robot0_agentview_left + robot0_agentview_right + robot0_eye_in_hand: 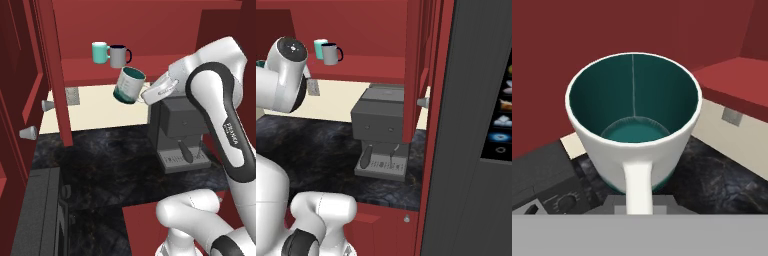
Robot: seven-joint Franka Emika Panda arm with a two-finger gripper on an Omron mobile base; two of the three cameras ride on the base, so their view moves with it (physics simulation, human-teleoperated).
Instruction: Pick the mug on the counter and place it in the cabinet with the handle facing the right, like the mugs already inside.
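Currently we're carrying the mug (pixel 129 86), tilted, clear of the desk (pixel 115 160), tool (pixel 152 93) pinching its handle (pixel 638 186); next we're needing to level it onto the cabinet (pixel 150 67) shelf, handle right.

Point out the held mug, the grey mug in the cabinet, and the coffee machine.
mug (pixel 129 86), left base view, outer wall.
grey mug (pixel 330 55), right base view, body.
coffee machine (pixel 378 117), right base view, front face.

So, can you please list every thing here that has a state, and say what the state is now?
mug: lifted off the counter, tilted, held by its handle, empty.
pincer: shut on the mug handle.
cabinet: open, door swung out.
teal mug: upright on the cabinet shelf.
grey mug: upright on the shelf beside the teal mug, handle to the right.
coffee machine: standing on the counter.
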